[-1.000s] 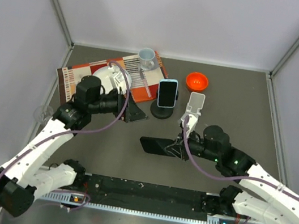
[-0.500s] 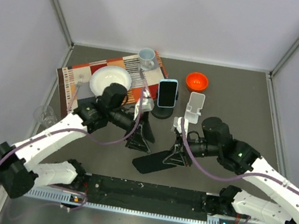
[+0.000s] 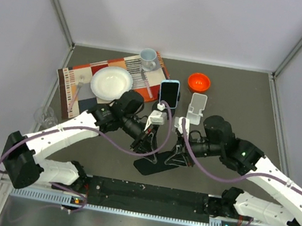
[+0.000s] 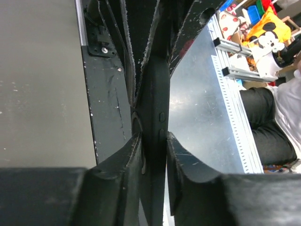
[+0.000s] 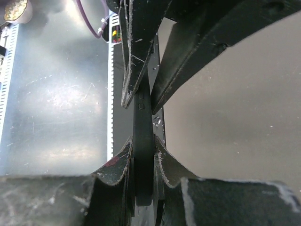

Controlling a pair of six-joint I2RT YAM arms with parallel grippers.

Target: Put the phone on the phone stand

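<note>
**Left arm joining the grip on the phone**

In the past second the left arm swung away from the plate side of the desk [image 3: 243, 117] and in toward the middle. It brought the left end effector [image 3: 147, 145] onto the black phone [image 3: 151, 165], which the right end effector [image 3: 176, 155] had carried a little nearer the arm bases. The phone was in the air well above the desk, in front of both stands, with one arm at each end.

The left wrist view showed the phone edge-on, with that arm's fingertips closing around its two faces. The right wrist view showed the phone from the other end. Only the right end effector was closed on the phone; the left was still closing.

This looked like a handover or a regrip in mid-air rather than a placement. The phone was not yet on any stand. The white stand [image 3: 197, 106] stood empty just behind the right arm. The dark stand [image 3: 162, 114] beside it already carried a blue phone [image 3: 169, 93], so the white one was the likely target.

One arm would need to let go before the other could carry the phone there. With both arms pulling on it, the phone could twist or slip.
</note>
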